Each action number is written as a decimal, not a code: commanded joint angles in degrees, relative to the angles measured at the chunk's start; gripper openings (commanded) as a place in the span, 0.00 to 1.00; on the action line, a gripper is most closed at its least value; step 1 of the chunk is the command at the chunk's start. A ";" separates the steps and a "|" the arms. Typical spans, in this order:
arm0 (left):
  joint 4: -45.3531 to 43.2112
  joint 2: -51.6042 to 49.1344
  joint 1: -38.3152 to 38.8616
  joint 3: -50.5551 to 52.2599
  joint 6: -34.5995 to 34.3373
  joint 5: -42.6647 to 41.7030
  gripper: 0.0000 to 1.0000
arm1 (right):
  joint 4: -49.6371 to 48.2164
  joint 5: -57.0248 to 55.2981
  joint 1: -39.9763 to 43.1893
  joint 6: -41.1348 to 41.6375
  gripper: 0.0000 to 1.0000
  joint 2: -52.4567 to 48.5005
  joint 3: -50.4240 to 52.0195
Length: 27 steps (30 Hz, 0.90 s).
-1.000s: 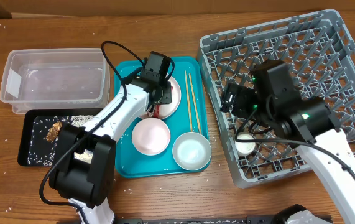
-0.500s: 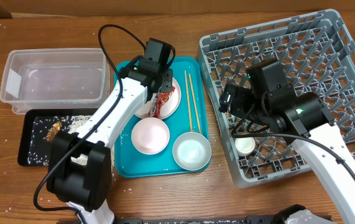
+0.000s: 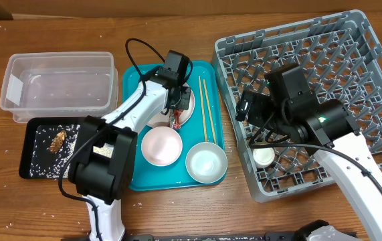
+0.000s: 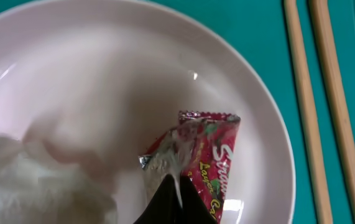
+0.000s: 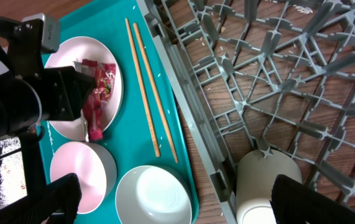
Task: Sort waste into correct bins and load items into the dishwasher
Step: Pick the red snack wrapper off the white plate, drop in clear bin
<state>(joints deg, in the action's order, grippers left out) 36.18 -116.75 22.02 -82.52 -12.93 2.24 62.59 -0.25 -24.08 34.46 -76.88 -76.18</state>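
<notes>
My left gripper (image 4: pixel 177 193) is shut on the crumpled red snack wrapper (image 4: pixel 211 155), just above the large pale pink plate (image 4: pixel 102 74) on the teal tray. A white paper wad (image 4: pixel 34 186) lies on the same plate. In the overhead view the left gripper (image 3: pixel 174 104) is over the plate (image 3: pixel 189 100), with the wrapper (image 3: pixel 174 119) hanging below it. My right gripper (image 5: pixel 193 202) is open and empty above the rack's left wall. The white cup (image 5: pixel 267 180) lies in the grey dish rack (image 5: pixel 276 74). Two chopsticks (image 3: pixel 206 110), the small pink dish (image 3: pixel 162 146) and the grey bowl (image 3: pixel 205 163) are on the tray.
The clear tub (image 3: pixel 57 84) stands at the back left. The black tray (image 3: pixel 40 161) in front of it holds a brown scrap (image 3: pixel 58 140) and white grains. The teal tray (image 3: pixel 137 181) lies between the bins and the rack (image 3: pixel 324 53). Loose grains dot the table.
My left gripper has shifted slightly right and down over the plate, with the wrapper in its jaws. My right arm has stayed still, with the cup still in the rack.
</notes>
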 commanded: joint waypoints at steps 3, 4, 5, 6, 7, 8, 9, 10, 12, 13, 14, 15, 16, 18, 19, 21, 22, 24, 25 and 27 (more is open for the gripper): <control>8.39 8.92 -0.44 -6.56 -1.77 1.25 0.04 | -0.07 -0.07 0.04 -0.35 1.00 0.24 -1.05; 10.82 10.49 -0.76 -7.76 -3.43 3.43 0.04 | 0.07 -0.07 0.04 -0.35 1.00 0.24 -1.05; 13.03 12.04 -1.20 -8.72 -5.22 6.21 0.04 | 0.17 -0.07 0.04 -0.37 1.00 0.24 -1.05; 14.56 13.33 -1.77 -9.31 -6.64 8.76 0.04 | 0.31 -0.09 0.04 -0.37 1.00 0.24 -1.05; 15.96 14.84 -2.71 -9.70 -8.46 11.74 0.04 | 0.37 -0.09 0.04 -0.37 1.00 0.24 -1.05; 16.94 16.33 -4.07 -9.77 -10.21 14.23 0.04 | 0.44 -0.09 0.04 -0.35 1.00 0.24 -1.05; 17.59 17.46 -5.70 -9.77 -11.52 15.80 0.04 | 0.46 -0.09 0.04 -0.35 1.00 0.24 -1.05; 18.08 18.23 -7.67 -9.77 -12.72 16.37 0.04 | 0.46 -0.09 0.04 -0.35 1.00 0.24 -1.05; 18.99 18.64 -11.96 -9.77 -15.41 16.28 0.04 | 0.46 -0.09 0.04 -0.35 1.00 0.24 -1.05; 19.63 18.53 -14.82 -9.64 -18.08 16.22 0.04 | 0.46 -0.09 0.04 -0.35 1.00 0.24 -1.05; 19.76 18.21 -17.07 -9.33 -20.20 16.13 0.04 | 0.44 -0.09 0.04 -0.35 1.00 0.24 -1.05; 19.74 17.73 -19.85 -8.90 -23.15 15.69 0.04 | 0.44 -0.09 0.04 -0.35 1.00 0.24 -1.05; 19.54 17.20 -21.84 -8.57 -25.24 15.21 0.04 | 0.44 -0.09 0.04 -0.35 1.00 0.24 -1.05; 18.71 15.15 -26.10 -8.33 -27.61 13.25 0.04 | 0.46 -0.09 0.04 -0.37 1.00 0.24 -1.05; 17.75 13.92 -27.80 -8.33 -27.63 11.52 0.08 | 0.48 -0.09 0.04 -0.37 1.00 0.24 -1.05; 15.50 11.76 -30.21 -8.35 -26.93 7.23 0.47 | 0.57 -0.09 0.04 -0.37 1.00 0.24 -1.05; 14.21 10.99 -31.17 -8.37 -25.09 4.72 0.61 | 0.63 -0.09 0.04 -0.37 1.00 0.24 -1.05; 13.44 10.75 -32.46 -8.68 -23.21 -0.94 0.68 | 0.79 -0.09 0.04 -0.37 1.00 0.24 -1.05; 13.55 10.84 -32.85 -9.27 -22.69 -4.31 0.70 | 0.92 -0.09 0.04 -0.37 1.00 0.24 -1.05; 13.70 11.23 -32.85 -10.69 -20.26 -10.21 0.71 | 0.94 -0.07 0.04 -0.37 1.00 0.24 -1.05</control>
<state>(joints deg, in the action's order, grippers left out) 50.02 -106.32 -10.98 -91.39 -35.88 4.38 63.53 -0.23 -24.08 34.46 -76.88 -76.18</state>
